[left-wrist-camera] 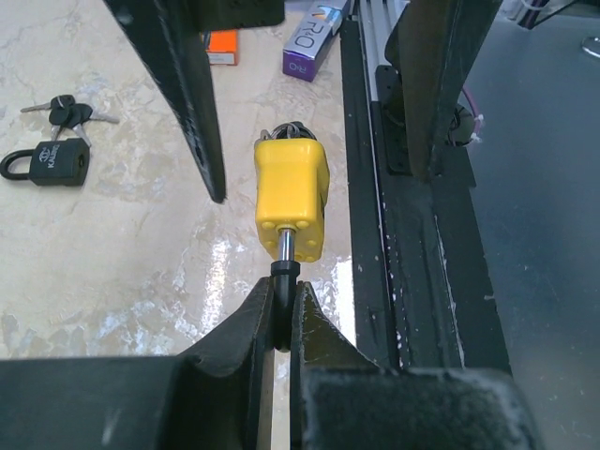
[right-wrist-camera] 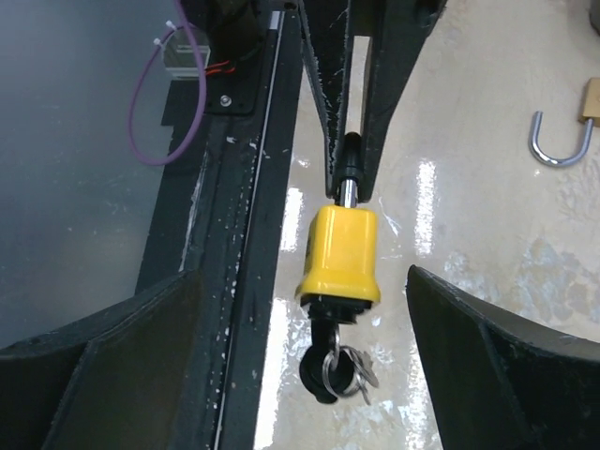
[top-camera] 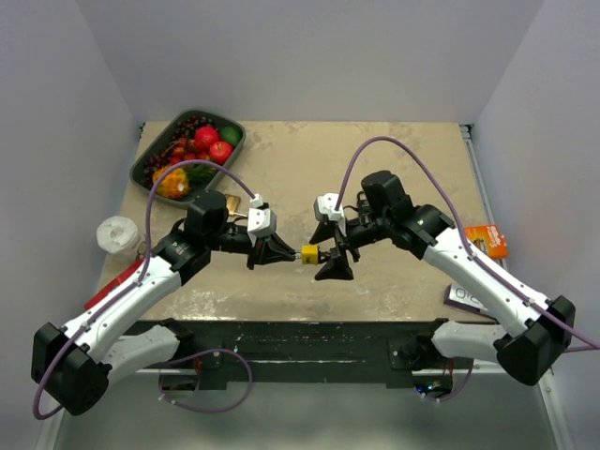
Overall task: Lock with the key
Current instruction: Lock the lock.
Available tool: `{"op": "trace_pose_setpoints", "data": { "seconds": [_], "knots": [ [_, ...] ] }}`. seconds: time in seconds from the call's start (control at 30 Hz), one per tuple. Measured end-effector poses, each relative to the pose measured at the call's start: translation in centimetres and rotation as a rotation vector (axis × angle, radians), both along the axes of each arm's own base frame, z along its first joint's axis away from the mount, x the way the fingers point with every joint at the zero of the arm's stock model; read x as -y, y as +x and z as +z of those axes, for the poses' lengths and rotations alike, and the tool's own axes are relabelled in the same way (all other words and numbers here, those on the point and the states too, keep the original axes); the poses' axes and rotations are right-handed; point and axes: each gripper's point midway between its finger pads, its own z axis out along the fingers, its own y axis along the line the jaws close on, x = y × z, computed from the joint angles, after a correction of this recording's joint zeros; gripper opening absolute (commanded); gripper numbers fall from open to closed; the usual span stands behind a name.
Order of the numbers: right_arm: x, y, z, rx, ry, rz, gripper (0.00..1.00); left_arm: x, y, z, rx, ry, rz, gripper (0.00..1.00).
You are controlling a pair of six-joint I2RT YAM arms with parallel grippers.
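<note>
Partly hidden between the pinched black fingers of the left gripper [left-wrist-camera: 281, 314], the shackle [left-wrist-camera: 284, 248] of the yellow plastic-cased padlock [left-wrist-camera: 292, 197] shows only as a short steel stem with a black sleeve. The blade of the black-headed key [right-wrist-camera: 323, 375] is buried in the padlock's other end, and a ring of thin keys [right-wrist-camera: 352, 370] dangles from it. Both arms reach inward from the near edge and meet over the front of the beige table [top-camera: 394, 159], where the padlock is held in the air. The right gripper [top-camera: 330, 255] stands spread wide, one finger either side of the key end, touching neither. Farther off lie a small black padlock [left-wrist-camera: 52, 164] with its keys and a brass padlock [right-wrist-camera: 592, 98], which is cut off by the frame edge. At the far left corner sits a dark tray of fruit [top-camera: 236, 145].
</note>
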Motion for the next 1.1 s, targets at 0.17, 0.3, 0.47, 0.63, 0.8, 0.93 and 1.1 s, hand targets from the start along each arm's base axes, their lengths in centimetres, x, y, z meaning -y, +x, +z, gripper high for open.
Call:
{"op": "trace_pose_setpoints", "data": {
  "seconds": [0.17,0.3,0.47,0.63,0.8,0.93,1.1],
  "knots": [
    [-0.4,-0.1,-0.5,-0.011,-0.01,-0.009,0.77,0.2,0.2,0.6,-0.004,-0.021,0.009,0.0],
    [-0.7,0.3,-1.1,-0.022,-0.025,-0.023,0.6,0.3,0.3,0.9,-0.009,-0.03,0.014,0.0],
    [-1.1,0.2,-1.5,-0.035,-0.032,-0.023,0.46,0.5,0.4,1.4,0.001,-0.047,0.015,0.0],
    [-1.2,0.6,-1.5,-0.021,-0.03,-0.038,0.22,0.5,0.3,1.4,-0.006,-0.05,0.008,0.0],
    [-1.1,0.6,-1.5,-0.028,-0.036,-0.047,0.0,0.6,0.2,1.3,-0.026,-0.044,-0.007,0.26],
    [-1.1,0.9,-1.7,-0.021,-0.043,-0.063,0.0,0.5,0.3,1.4,-0.064,-0.029,-0.03,0.41],
    [-0.9,1.0,-1.7,-0.013,-0.037,-0.082,0.0,-0.8,0.7,0.9,-0.101,-0.011,-0.012,0.41]
  ]
}}
